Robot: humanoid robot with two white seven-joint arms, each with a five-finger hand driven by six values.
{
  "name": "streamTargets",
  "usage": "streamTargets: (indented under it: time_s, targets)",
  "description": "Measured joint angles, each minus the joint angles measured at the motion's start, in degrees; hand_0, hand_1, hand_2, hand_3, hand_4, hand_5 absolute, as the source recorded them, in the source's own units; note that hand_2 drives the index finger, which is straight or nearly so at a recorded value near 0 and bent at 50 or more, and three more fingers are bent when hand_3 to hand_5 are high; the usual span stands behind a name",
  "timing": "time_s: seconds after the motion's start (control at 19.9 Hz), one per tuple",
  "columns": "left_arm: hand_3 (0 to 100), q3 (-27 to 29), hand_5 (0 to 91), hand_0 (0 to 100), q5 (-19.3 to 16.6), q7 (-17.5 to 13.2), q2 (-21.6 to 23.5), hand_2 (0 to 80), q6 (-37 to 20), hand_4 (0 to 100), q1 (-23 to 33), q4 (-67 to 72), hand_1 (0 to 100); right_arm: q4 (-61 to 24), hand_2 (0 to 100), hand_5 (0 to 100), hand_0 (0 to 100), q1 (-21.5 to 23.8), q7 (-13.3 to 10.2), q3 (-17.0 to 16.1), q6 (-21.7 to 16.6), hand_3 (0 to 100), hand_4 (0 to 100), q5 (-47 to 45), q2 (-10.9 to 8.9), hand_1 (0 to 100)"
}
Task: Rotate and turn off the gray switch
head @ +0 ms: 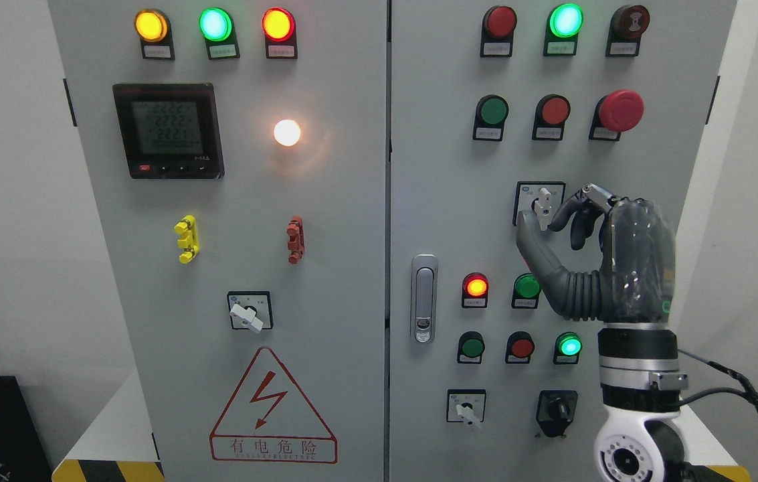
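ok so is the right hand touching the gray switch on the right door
Touching. The head view shows the right hand with thumb and forefinger closed around the gray switch handle, no gap visible between them.

Your right hand (609,251) is raised upright on its wrist, back of the hand toward you, the arm coming up from the lower right. Thumb and index fingertips (556,224) reach out to the hand's left, pinching the gray switch (543,204); the other fingers curl behind
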Motion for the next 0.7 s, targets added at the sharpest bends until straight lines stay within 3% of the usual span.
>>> streamTargets:
  time_s: [0.05, 0.15, 0.2, 0.25, 0.4, 0.45, 0.7]
  targets:
    - [0, 0.0, 0.0, 12, 0.0, 0.0, 0.0, 0.0, 0.0, 0, 0.0, 0.0, 39, -0.3, 51, 63, 28, 0.7, -0.2, -0.1, -1.3, 82, 67, 0.0, -0.51, 44]
    - [0, 0.0, 0.0, 12, 0.0, 0.0, 0.0, 0.0, 0.0, 0, 0.0, 0.0, 39, -1.0, 45, 38, 28, 2.4, -0.4, -0.4, -3.5, 63, 46, 0.0, -1.79, 43]
    - [0, 0.0, 0.0, 12, 0.0, 0.0, 0.0, 0.0, 0.0, 0, 0.0, 0.0, 39, -1.3, 44, 33, 28, 3.1, -0.6, -0.4, -4.5, 60, 43, 0.0, -2.41, 42]
    - [0, 0.0, 0.0, 12, 0.0, 0.0, 0.0, 0.0, 0.0, 0, 0.0, 0.0, 39, -1.7, 40, 22, 28, 3.7, -0.6, -0.5, -5.2, 47, 32, 0.0, -3.01, 39]
    - [0, 0.0, 0.0, 12, 0.0, 0.0, 0.0, 0.0, 0.0, 0, 0.0, 0.0, 39, -2.7, 29, 5, 28, 5.5, -0.7, -0.8, -6.9, 29, 17, -0.1, -4.71, 37]
    - [0, 0.0, 0.0, 12, 0.0, 0.0, 0.0, 0.0, 0.0, 0, 0.0, 0.0, 39, -3.0, 23, 0, 28, 6.1, -0.7, -0.8, -7.3, 20, 9, -0.1, -5.3, 35]
    - [0, 0.0, 0.0, 12, 0.0, 0.0, 0.0, 0.0, 0.0, 0, 0.0, 0.0, 39, -4.6, 10, 0, 28, 8.8, -0.5, -1.1, -10.1, 10, 0, -0.1, -8.17, 29]
